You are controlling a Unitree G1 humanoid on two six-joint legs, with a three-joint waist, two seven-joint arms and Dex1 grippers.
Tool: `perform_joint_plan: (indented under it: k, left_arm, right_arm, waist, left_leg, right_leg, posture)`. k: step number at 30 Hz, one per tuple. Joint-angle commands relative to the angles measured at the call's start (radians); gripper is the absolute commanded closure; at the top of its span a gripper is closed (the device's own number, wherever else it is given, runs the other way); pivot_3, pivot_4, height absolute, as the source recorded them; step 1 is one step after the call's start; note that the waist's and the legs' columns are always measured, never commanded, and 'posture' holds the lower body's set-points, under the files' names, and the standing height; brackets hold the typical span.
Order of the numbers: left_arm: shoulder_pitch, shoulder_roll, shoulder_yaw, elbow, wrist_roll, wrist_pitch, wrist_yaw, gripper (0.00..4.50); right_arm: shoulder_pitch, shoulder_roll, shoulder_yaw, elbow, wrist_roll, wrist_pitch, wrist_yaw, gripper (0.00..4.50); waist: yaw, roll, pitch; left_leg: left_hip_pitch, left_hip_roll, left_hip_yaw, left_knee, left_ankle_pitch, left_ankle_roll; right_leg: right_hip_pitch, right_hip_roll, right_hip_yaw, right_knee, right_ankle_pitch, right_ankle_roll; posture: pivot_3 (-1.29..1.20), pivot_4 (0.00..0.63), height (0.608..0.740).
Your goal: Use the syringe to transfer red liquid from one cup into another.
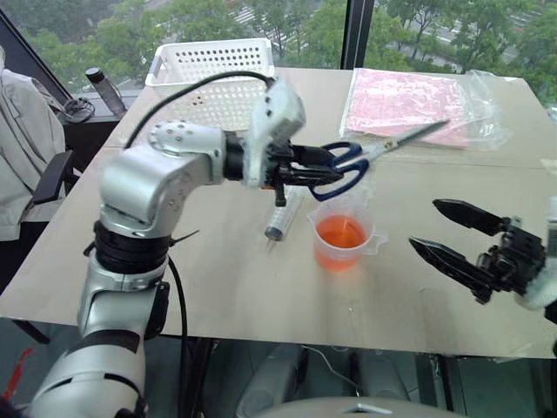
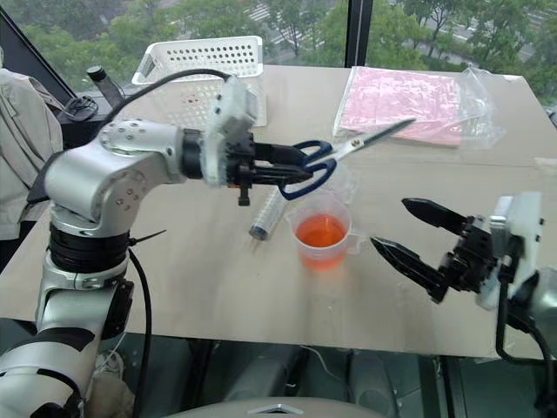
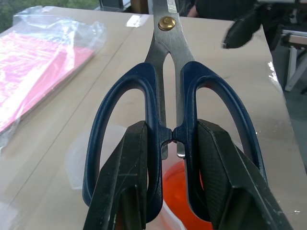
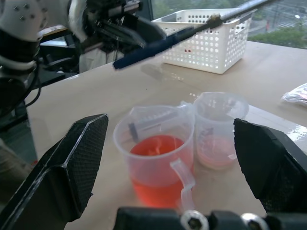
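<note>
The larger clear plastic measuring cup (image 4: 158, 163) holds orange-red liquid (image 4: 156, 148), touching the smaller clear cup (image 4: 218, 127) with a shallow pinkish layer, the clear syringe (image 1: 284, 218) lying just beside them, while the left gripper (image 1: 324, 170) clamps blue-handled scissors (image 1: 365, 157) and the right gripper (image 1: 448, 235) gapes empty.

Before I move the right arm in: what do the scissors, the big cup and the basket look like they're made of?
Scissors: bright metal blades with a brass-coloured pivot, glossy dark blue handles, likely plastic. Larger cup: clear plastic by the look, see-through with a moulded handle, red liquid visible through it. Basket: white perforated walls, probably rigid plastic.
</note>
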Motion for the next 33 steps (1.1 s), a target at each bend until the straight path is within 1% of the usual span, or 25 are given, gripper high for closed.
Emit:
perform_joint_plan:
  k: [1, 3, 5, 7, 9, 10, 12, 14, 15, 16, 17, 18, 19, 20, 21, 24, 27, 31, 33]
  left_arm:
    - [-0.02, -0.032, -0.036, -0.003, 0.024, -0.105, -0.015, 3.53]
    - [-0.017, -0.049, -0.086, 0.017, 0.064, -0.183, -0.034, 3.53]
    - [-0.02, -0.07, -0.107, 0.038, 0.078, -0.219, -0.038, 3.53]
    - [-0.024, -0.088, -0.128, 0.051, 0.089, -0.255, -0.055, 3.53]
    - [-0.027, -0.099, -0.142, 0.066, 0.105, -0.294, -0.07, 3.53]
    - [-0.029, -0.105, -0.143, 0.076, 0.111, -0.311, -0.075, 3.54]
    - [-0.03, -0.112, -0.14, 0.089, 0.112, -0.324, -0.086, 3.54]
    - [-0.026, -0.116, -0.121, 0.091, 0.084, -0.309, -0.1, 3.54]
    - [-0.024, -0.116, -0.109, 0.086, 0.066, -0.293, -0.104, 2.57]
    - [-0.019, -0.112, -0.099, 0.072, 0.047, -0.28, -0.113, 2.12]
    - [-0.014, -0.113, -0.088, 0.063, 0.04, -0.274, -0.106, 1.84]
    - [-0.011, -0.115, -0.073, 0.057, 0.029, -0.264, -0.093, 1.37]
    - [-0.009, -0.117, -0.059, 0.05, 0.016, -0.252, -0.082, 1.03]
    - [-0.008, -0.116, -0.042, 0.042, 0.001, -0.24, -0.075, 0.57]
    - [-0.007, -0.11, -0.027, 0.032, -0.013, -0.227, -0.07, 0.14]
    - [0.009, -0.063, 0.047, 0.005, -0.061, -0.158, -0.042, 0.14]
    - [0.014, -0.011, 0.127, -0.018, -0.125, -0.062, -0.002, 0.14]
    - [0.027, 0.062, 0.225, -0.048, -0.229, 0.08, 0.04, 0.14]
    - [0.077, 0.103, 0.282, -0.083, -0.287, 0.128, 0.045, 0.14]
  right_arm:
    - [-0.062, 0.038, 0.047, -0.015, 0.112, -0.007, -0.134, 0.0]
    - [-0.139, 0.069, 0.105, -0.012, 0.186, -0.018, -0.235, 0.0]
    - [-0.207, 0.099, 0.149, -0.012, 0.225, -0.03, -0.302, 0.0]
    - [-0.272, 0.129, 0.177, -0.006, 0.28, -0.05, -0.374, 0.0]
    - [-0.305, 0.136, 0.188, 0.004, 0.312, -0.054, -0.426, 0.0]
    - [-0.314, 0.135, 0.19, 0.011, 0.311, -0.05, -0.448, 0.52]
    - [-0.322, 0.13, 0.19, 0.015, 0.322, -0.046, -0.466, 1.09]
    - [-0.323, 0.126, 0.187, 0.015, 0.34, -0.045, -0.474, 1.99]
    - [-0.321, 0.12, 0.185, 0.016, 0.344, -0.04, -0.474, 2.42]
    - [-0.318, 0.114, 0.181, 0.018, 0.343, -0.036, -0.472, 3.08]
    - [-0.316, 0.112, 0.18, 0.023, 0.343, -0.036, -0.474, 3.37]
    - [-0.316, 0.109, 0.179, 0.029, 0.344, -0.037, -0.476, 3.83]
    - [-0.315, 0.106, 0.176, 0.033, 0.345, -0.037, -0.476, 4.16]
    - [-0.315, 0.102, 0.174, 0.037, 0.343, -0.037, -0.474, 4.5]
    - [-0.315, 0.097, 0.168, 0.041, 0.341, -0.036, -0.471, 4.5]
    - [-0.313, 0.069, 0.131, 0.07, 0.349, -0.032, -0.456, 4.5]
    - [-0.322, 0.025, 0.067, 0.118, 0.371, -0.028, -0.431, 4.5]
    - [-0.381, -0.04, -0.021, 0.182, 0.499, -0.024, -0.418, 4.5]
    - [-0.409, -0.087, -0.053, 0.244, 0.558, 0.005, -0.406, 4.5]
  waist:
    - [0.001, 0.0, 0.0]
    - [0.0, 0.0, 0.0]
    - [-0.005, 0.0, 0.0]
    - [-0.005, 0.0, 0.0]
    - [-0.007, 0.0, 0.0]
    - [-0.006, 0.0, 0.0]
    - [-0.005, 0.0, 0.0]
    - [-0.002, 0.0, 0.0]
    - [-0.003, 0.0, 0.0]
    - [-0.003, 0.0, 0.0]
    - [-0.003, 0.0, 0.0]
    - [-0.005, 0.0, 0.0]
    - [-0.008, 0.0, 0.0]
    - [-0.01, 0.0, 0.0]
    - [-0.012, 0.0, 0.0]
    - [-0.021, 0.0, 0.0]
    - [-0.027, 0.0, 0.0]
    - [-0.027, 0.0, 0.0]
    - [-0.028, 0.0, 0.0]
  left_leg:
    - [0.0, 0.0, 0.0, 0.0, 0.0, 0.0]
    - [0.0, 0.0, 0.0, 0.0, 0.0, 0.0]
    - [0.0, 0.0, 0.001, 0.0, 0.0, 0.0]
    - [0.0, 0.0, 0.001, 0.0, 0.0, 0.0]
    - [0.0, 0.0, 0.001, 0.0, 0.0, 0.0]
    - [0.0, 0.0, 0.001, 0.0, 0.0, 0.0]
    - [0.0, 0.0, 0.001, 0.0, 0.0, 0.0]
    - [0.0, 0.0, 0.0, 0.0, 0.0, 0.0]
    - [0.0, 0.0, 0.0, 0.0, 0.0, 0.0]
    - [0.0, 0.0, 0.0, 0.0, 0.0, 0.0]
    - [0.0, 0.0, 0.0, 0.0, 0.0, 0.0]
    - [0.0, 0.0, 0.0, 0.0, 0.0, 0.0]
    - [0.0, 0.0, 0.0, 0.0, 0.0, 0.0]
    - [0.0, 0.0, 0.0, 0.0, 0.0, 0.0]
    - [0.0, 0.0, 0.0, 0.0, 0.0, 0.0]
    - [0.0, 0.0, 0.0, 0.0, 0.0, 0.0]
    - [0.0, 0.0, 0.0, 0.0, 0.0, 0.0]
    - [0.001, 0.0, 0.0, 0.0, 0.0, 0.0]
    - [0.001, 0.0, 0.0, 0.0, 0.0, 0.0]
  right_leg:
    - [0.0, 0.0, 0.0, 0.0, 0.0, 0.0]
    - [0.0, 0.0, 0.0, 0.0, 0.0, 0.0]
    - [0.0, 0.0, 0.001, 0.0, 0.0, 0.0]
    - [0.0, 0.0, 0.001, 0.001, 0.0, 0.0]
    - [-0.001, 0.001, 0.001, 0.001, 0.0, 0.0]
    - [-0.001, 0.001, 0.001, 0.001, 0.0, 0.0]
    - [-0.001, 0.001, 0.001, 0.0, 0.0, 0.0]
    - [-0.001, 0.002, 0.001, 0.0, 0.0, 0.0]
    - [-0.001, 0.002, 0.001, 0.0, 0.0, 0.0]
    - [-0.001, 0.002, 0.001, 0.001, 0.0, 0.0]
    - [-0.001, 0.002, 0.001, 0.001, 0.0, 0.0]
    - [-0.001, 0.003, 0.001, 0.001, 0.0, 0.0]
    - [-0.001, 0.003, 0.001, 0.001, 0.0, 0.0]
    - [-0.001, 0.003, 0.001, 0.001, 0.0, 0.0]
    - [-0.001, 0.003, 0.001, 0.001, 0.0, 0.0]
    - [-0.001, 0.003, 0.001, 0.001, 0.0, 0.0]
    - [-0.001, 0.004, 0.002, 0.001, 0.0, 0.0]
    - [-0.001, 0.005, 0.001, 0.002, 0.0, 0.0]
    - [-0.001, 0.005, 0.002, 0.002, 0.0, 0.0]
  posture:
    - [0.0, 0.15, 0.74]
    - [0.0, 0.15, 0.74]
    - [0.0, 0.15, 0.74]
    - [0.0, 0.15, 0.74]
    - [0.0, 0.15, 0.74]
    - [0.0, 0.15, 0.74]
    - [0.0, 0.15, 0.74]
    - [0.0, 0.15, 0.74]
    - [0.0, 0.15, 0.74]
    - [0.0, 0.15, 0.74]
    - [0.0, 0.15, 0.74]
    - [0.0, 0.15, 0.74]
    - [0.0, 0.15, 0.74]
    - [0.0, 0.15, 0.74]
    - [0.0, 0.15, 0.74]
    - [0.0, 0.15, 0.74]
    - [0.0, 0.15, 0.74]
    - [0.0, 0.15, 0.74]
    - [0.0, 0.15, 0.74]
